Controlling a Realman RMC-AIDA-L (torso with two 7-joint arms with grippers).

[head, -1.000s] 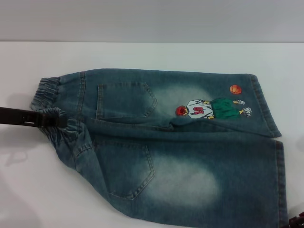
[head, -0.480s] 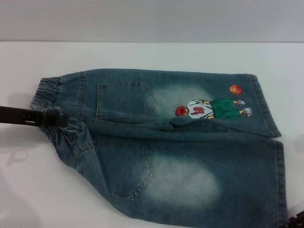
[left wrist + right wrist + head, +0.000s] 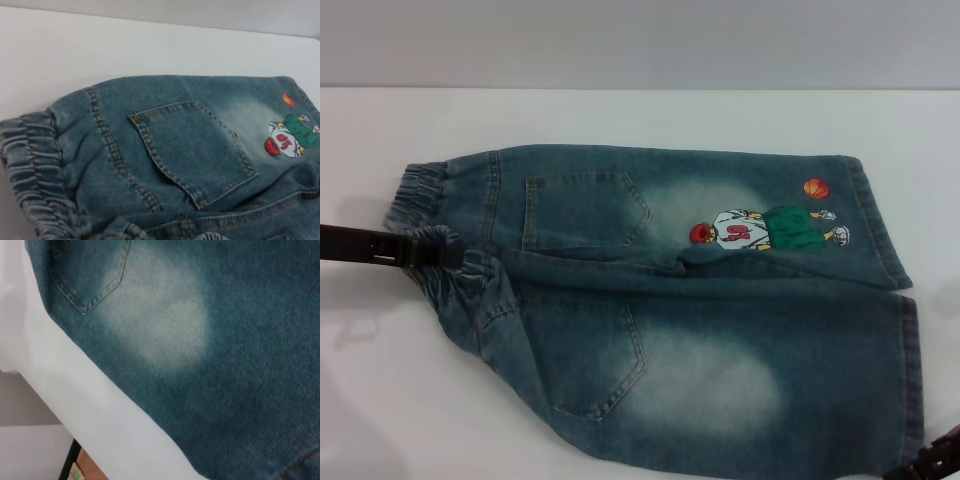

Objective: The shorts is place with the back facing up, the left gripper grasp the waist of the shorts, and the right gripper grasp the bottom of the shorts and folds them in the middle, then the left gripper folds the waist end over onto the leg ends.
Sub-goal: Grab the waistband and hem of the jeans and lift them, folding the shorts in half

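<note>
Denim shorts (image 3: 690,300) lie back-up on white table (image 3: 620,115). Left gripper (image 3: 415,250) meets elastic waist (image 3: 420,190), right gripper (image 3: 930,462) at leg hem (image 3: 910,380); jaw state of both unclear.

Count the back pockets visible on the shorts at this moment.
2. One back pocket lies on the far half of the shorts, beside the embroidered player. The other pocket lies on the near half, toward the table's front edge. Neither is covered.

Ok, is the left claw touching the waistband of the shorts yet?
Touching. In the head view the left claw overlaps the waistband mid-span, and the elastic bunches up around its tip there.
</note>
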